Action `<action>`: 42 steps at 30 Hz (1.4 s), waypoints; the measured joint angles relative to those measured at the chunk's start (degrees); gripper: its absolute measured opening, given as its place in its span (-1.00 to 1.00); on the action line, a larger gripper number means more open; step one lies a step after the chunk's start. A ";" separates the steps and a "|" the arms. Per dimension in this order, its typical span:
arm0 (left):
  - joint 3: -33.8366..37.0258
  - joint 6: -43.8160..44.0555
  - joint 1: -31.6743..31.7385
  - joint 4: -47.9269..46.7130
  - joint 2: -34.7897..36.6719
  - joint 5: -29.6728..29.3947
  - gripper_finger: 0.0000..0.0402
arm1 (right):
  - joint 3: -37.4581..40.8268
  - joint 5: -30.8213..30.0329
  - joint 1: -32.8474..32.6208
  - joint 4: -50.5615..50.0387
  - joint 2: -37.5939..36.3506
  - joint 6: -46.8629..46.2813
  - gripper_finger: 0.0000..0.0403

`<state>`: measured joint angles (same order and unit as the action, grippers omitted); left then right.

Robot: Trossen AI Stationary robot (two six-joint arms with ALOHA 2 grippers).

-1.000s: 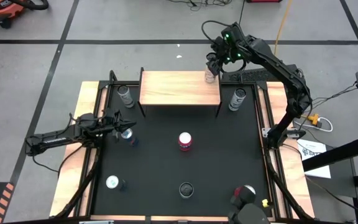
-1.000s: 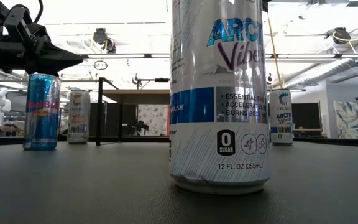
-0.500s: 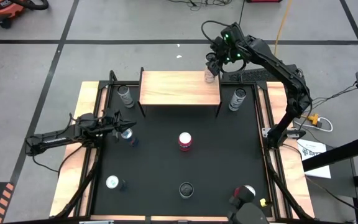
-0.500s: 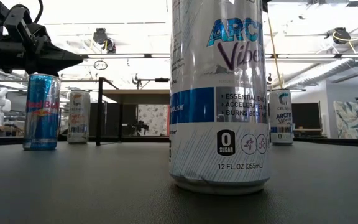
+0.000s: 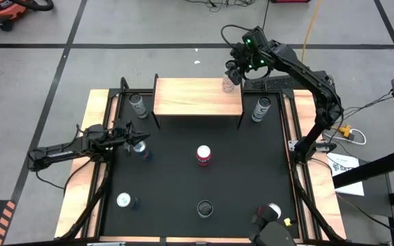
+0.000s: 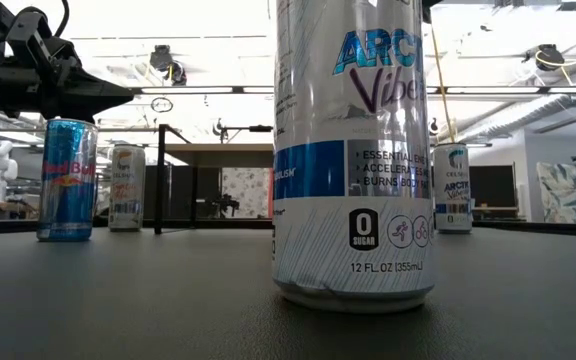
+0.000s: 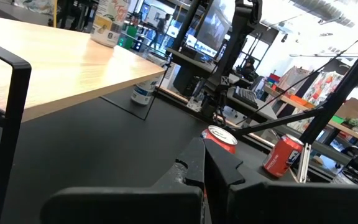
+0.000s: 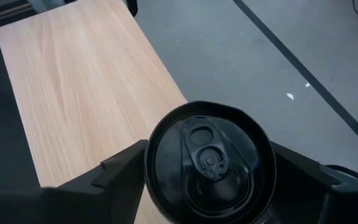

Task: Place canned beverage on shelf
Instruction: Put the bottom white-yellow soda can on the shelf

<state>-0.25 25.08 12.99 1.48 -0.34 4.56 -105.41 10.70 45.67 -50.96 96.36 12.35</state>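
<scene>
From above, the right gripper (image 5: 232,74) sets a silver black-topped can (image 5: 230,83) on the light-wood shelf's (image 5: 197,97) far right corner. Its wrist view shows fingers (image 8: 124,167) closed on the can's sides: release comes next, then lifting clear. The left gripper (image 7: 202,163), fingers pressed together, waits over the black desk (image 5: 176,164).

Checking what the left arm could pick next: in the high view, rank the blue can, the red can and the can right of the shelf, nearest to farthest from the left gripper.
1. Blue can: right at the left gripper, table's left side.
2. Red can: table's middle.
3. Can right of the shelf: far right, beside the shelf.
</scene>
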 joint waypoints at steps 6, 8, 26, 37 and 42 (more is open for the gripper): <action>-0.02 0.00 0.00 0.00 0.00 0.00 -1.00 | 0.04 0.02 -0.02 -0.13 0.00 0.42 0.36; -0.01 0.00 0.00 0.01 0.00 0.00 -1.00 | 0.04 0.00 -0.02 -0.19 0.00 0.45 0.36; -0.02 0.00 0.00 0.00 0.00 0.00 -1.00 | 0.11 -0.11 -0.15 -0.31 -0.57 1.47 0.37; -0.02 0.00 -0.01 0.02 -0.01 0.00 -1.00 | 0.02 -0.28 -0.44 -1.05 -0.35 2.08 0.37; -0.02 0.00 0.00 0.00 0.00 0.00 -1.00 | 0.02 -0.31 -0.46 -1.41 -0.31 2.19 0.37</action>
<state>-0.27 25.08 12.99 1.48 -0.34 4.56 -105.38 10.39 45.21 -52.37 96.05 14.54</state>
